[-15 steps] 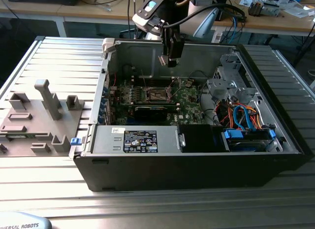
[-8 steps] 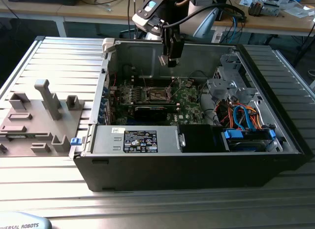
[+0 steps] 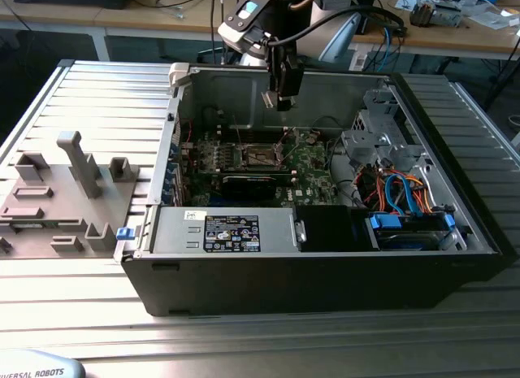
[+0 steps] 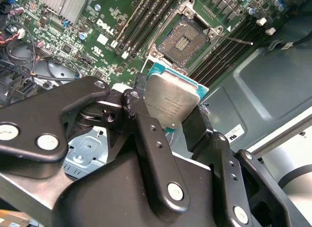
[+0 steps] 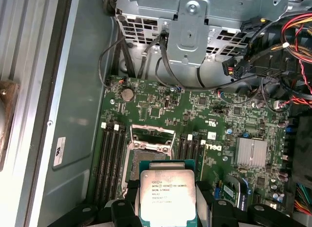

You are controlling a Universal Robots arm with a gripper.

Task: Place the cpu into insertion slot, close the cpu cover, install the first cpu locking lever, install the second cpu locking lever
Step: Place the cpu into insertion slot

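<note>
cpu clamped between jaws closed on its edges, above uncovered insertion slot

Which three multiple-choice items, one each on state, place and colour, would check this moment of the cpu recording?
1. The insertion slot is: A empty; B holding a chip; C under a shut cover.
2. The cpu is: A in the slot; B in the gripper, above the motherboard; C outside the case.
3. The motherboard is: A blue; B green; C red.
Answers: A, its bare contacts show; B, the gripper clamps the cpu by its edges in both wrist views; B, the motherboard is green around the insertion slot.
</note>
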